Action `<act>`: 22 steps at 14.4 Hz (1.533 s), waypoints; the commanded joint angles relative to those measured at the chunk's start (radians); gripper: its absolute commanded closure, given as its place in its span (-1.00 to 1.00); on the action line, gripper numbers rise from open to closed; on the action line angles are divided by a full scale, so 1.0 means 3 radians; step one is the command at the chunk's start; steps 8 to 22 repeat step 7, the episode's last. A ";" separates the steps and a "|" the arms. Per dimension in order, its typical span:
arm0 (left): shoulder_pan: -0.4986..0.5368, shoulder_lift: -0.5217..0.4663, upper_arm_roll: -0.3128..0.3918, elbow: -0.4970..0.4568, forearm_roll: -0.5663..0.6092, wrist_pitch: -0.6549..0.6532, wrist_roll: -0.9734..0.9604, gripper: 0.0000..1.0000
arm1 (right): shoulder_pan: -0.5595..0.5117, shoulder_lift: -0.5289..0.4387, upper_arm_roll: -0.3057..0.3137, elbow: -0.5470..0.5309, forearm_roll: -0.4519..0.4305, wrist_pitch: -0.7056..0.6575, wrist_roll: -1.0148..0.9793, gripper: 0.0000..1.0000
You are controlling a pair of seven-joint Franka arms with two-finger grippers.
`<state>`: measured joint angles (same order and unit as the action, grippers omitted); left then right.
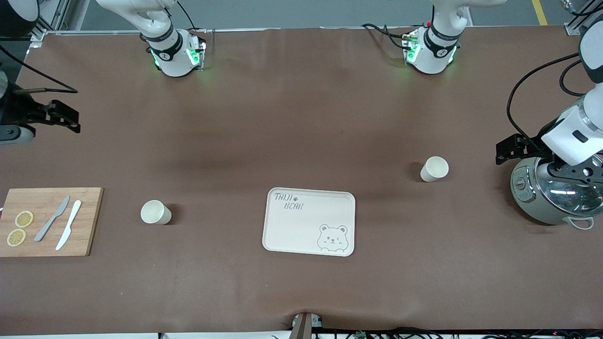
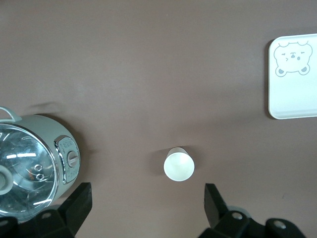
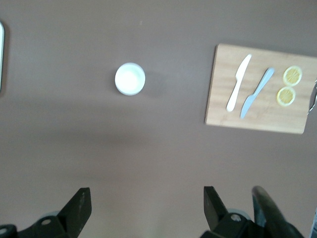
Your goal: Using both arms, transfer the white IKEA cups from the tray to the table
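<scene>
tray [image 1: 308, 221] lettered "taiji bear"

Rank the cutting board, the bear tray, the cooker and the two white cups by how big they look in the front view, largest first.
1. cutting board
2. bear tray
3. cooker, partly covered by the left arm, so its rank is unsure
4. The two white cups look alike; no ranking between them.
</scene>
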<state>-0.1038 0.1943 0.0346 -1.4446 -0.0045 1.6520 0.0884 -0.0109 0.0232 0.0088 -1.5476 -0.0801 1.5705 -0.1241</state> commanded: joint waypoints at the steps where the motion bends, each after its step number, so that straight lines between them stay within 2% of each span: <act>1: -0.0007 0.0017 0.0023 0.0050 -0.0062 0.0006 0.0068 -1.00 | -0.0056 0.0035 0.0001 0.0137 -0.0065 0.0159 0.0030 -1.00; 7: -0.0002 0.0017 0.0023 0.0050 -0.0062 0.0006 0.0068 -1.00 | -0.0092 0.0122 0.0006 0.0143 -0.0065 0.0369 0.0030 -1.00; 22: -0.0002 0.0017 0.0023 0.0050 -0.0062 0.0006 0.0068 -1.00 | -0.0092 0.0122 0.0006 0.0143 -0.0065 0.0369 0.0030 -1.00</act>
